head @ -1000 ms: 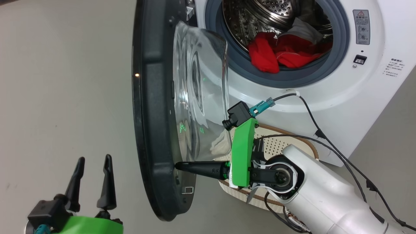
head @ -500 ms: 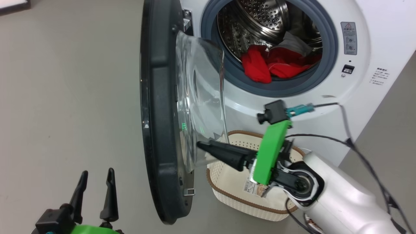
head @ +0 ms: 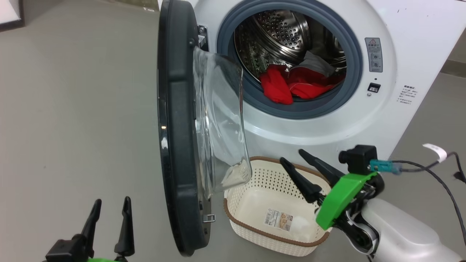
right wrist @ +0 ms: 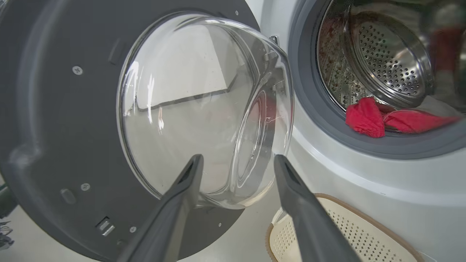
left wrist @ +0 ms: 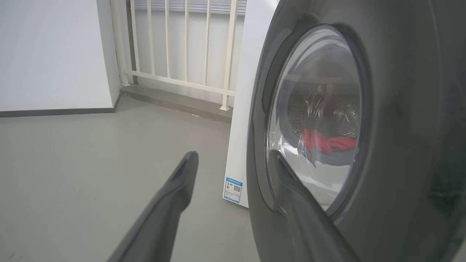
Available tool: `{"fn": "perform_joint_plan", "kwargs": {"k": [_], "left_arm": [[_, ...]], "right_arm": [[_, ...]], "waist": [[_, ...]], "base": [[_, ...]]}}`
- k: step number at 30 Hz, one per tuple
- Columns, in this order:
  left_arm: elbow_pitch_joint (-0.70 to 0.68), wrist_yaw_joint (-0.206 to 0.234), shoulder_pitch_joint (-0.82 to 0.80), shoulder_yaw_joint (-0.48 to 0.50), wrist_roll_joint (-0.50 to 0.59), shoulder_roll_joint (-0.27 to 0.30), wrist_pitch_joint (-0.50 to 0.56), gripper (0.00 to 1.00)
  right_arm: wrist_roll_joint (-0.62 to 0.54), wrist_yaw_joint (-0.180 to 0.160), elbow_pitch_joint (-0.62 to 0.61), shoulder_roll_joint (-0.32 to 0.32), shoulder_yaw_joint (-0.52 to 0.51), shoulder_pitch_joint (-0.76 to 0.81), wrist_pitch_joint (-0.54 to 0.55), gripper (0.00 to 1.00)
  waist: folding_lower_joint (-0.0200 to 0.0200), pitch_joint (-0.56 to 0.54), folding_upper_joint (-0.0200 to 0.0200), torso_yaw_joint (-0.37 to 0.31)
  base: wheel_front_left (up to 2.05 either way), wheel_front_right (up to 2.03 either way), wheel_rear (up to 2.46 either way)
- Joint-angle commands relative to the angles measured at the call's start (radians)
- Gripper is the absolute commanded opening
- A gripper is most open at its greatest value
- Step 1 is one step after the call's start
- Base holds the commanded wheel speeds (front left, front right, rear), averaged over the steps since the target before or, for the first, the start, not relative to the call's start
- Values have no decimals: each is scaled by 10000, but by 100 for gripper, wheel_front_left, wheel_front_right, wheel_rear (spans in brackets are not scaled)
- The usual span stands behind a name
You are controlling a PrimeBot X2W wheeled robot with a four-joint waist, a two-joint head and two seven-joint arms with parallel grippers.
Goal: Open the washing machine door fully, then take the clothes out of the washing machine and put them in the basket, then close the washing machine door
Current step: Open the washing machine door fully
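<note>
Right gripper (head: 292,155) has seemingly left door (head: 178,127), fingers (head: 300,181) spread.

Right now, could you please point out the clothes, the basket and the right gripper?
clothes (head: 276,87): head view, red bundle's front.
basket (head: 265,176): head view, perforated far wall.
right gripper (head: 291,155): head view, between fingertips.

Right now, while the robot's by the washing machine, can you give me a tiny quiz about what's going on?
1. True or false: the basket has no clothes in it.
2. Where are the clothes? A in the washing machine; B on the floor; C in the basket.
3. Fill in: the right gripper is ____ (open or shut).
Key: 1 true; 2 A; 3 open.
</note>
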Motion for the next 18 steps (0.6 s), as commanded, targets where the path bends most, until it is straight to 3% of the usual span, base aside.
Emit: {"fn": "perform_joint_plan", "kwargs": {"k": [1, 5, 7, 12, 18], "left_arm": [[-238, 63, -160, 285, 108, 148, -49, 100], [-316, 79, -105, 280, 164, 176, -49, 100], [-387, 89, -74, 304, 175, 180, -49, 100], [-511, 115, -4, 326, 171, 166, -49, 100], [-770, 95, 96, 286, 255, 145, -49, 100]], "right_arm": [[-321, 75, 54, -20, -17, 61, -262, 100], [-1561, 75, 1039, 156, -655, 176, -576, 100], [-2316, 75, 1076, 361, -1615, 296, -589, 100], [-4738, 75, 415, 1060, -4293, 1328, -594, 100], [-7268, 75, -757, 2035, -6332, 2766, -596, 100]], "waist": [[0, -36, 0, -31], [0, -87, 0, -83], [0, -92, 0, -120], [0, -103, 0, -162], [0, -128, 0, -178]], "base": [[0, 0, 0], [0, 0, 0], [0, 0, 0], [0, 0, 0], [0, 0, 0]]}}
